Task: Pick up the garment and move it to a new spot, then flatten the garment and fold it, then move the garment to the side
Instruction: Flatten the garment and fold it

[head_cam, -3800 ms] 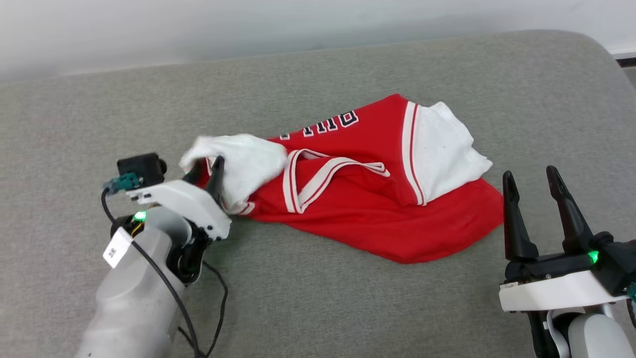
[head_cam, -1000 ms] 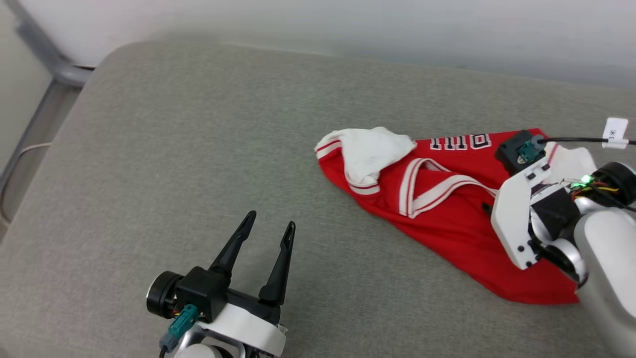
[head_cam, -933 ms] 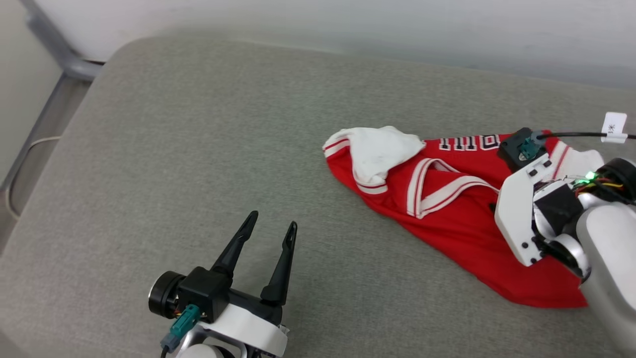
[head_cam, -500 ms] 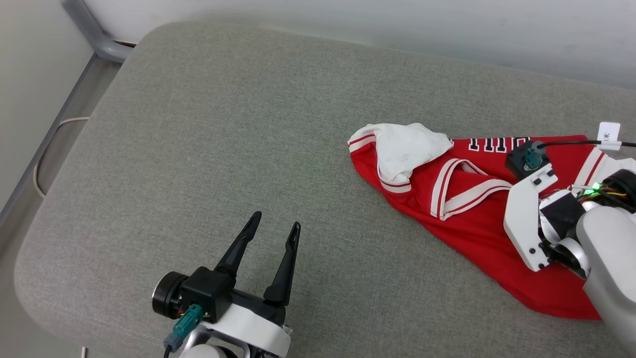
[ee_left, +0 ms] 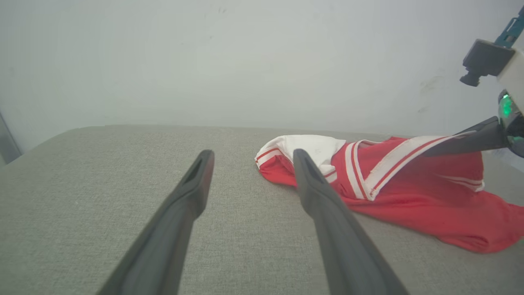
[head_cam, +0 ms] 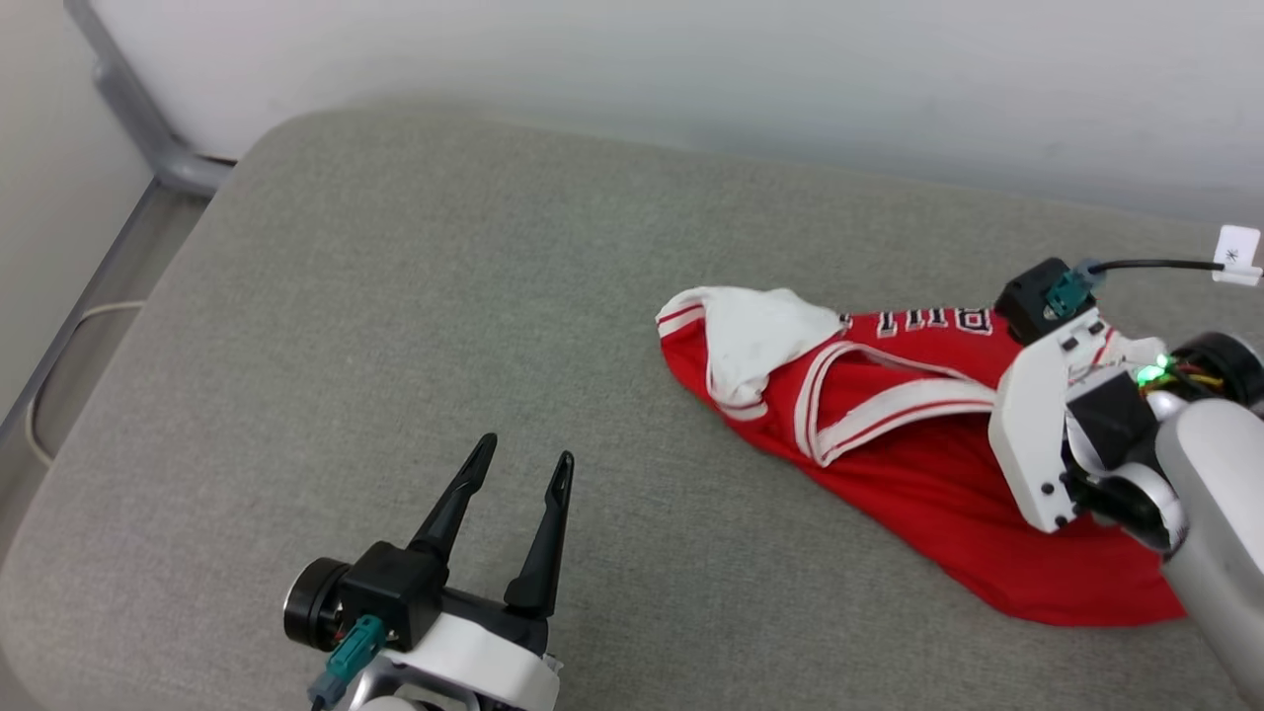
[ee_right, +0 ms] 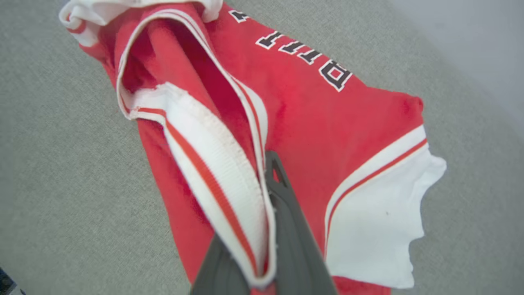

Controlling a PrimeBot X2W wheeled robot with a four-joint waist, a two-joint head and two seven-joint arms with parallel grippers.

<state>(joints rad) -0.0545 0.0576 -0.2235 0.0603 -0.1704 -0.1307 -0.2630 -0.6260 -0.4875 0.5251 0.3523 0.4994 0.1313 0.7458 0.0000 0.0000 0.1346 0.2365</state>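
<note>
The garment [head_cam: 918,484], a red jersey with white sleeves and black lettering, lies crumpled on the right half of the grey cushion [head_cam: 395,296]. My right gripper [ee_right: 268,164] is shut on its red-and-white striped collar trim [ee_right: 213,164], which is drawn taut and lifted off the body of the garment [ee_left: 409,192]. In the head view the gripper's white wrist housing [head_cam: 1032,444] hides its fingers. My left gripper [head_cam: 526,449] stands open over bare cushion, well left of the garment, with nothing between its fingers [ee_left: 192,192]. One white sleeve [head_cam: 755,326] is bunched at the garment's left end.
A pale wall runs behind the cushion. A grey metal frame tube [head_cam: 133,118] and a strip of floor with a cable [head_cam: 59,336] lie past the cushion's left edge. Bare cushion stretches left of and behind the garment.
My right gripper has closed on the collar trim and drawn it up taut. The head camera has swung. The left gripper, earlier at the white sleeve, now stands open away from the garment.
</note>
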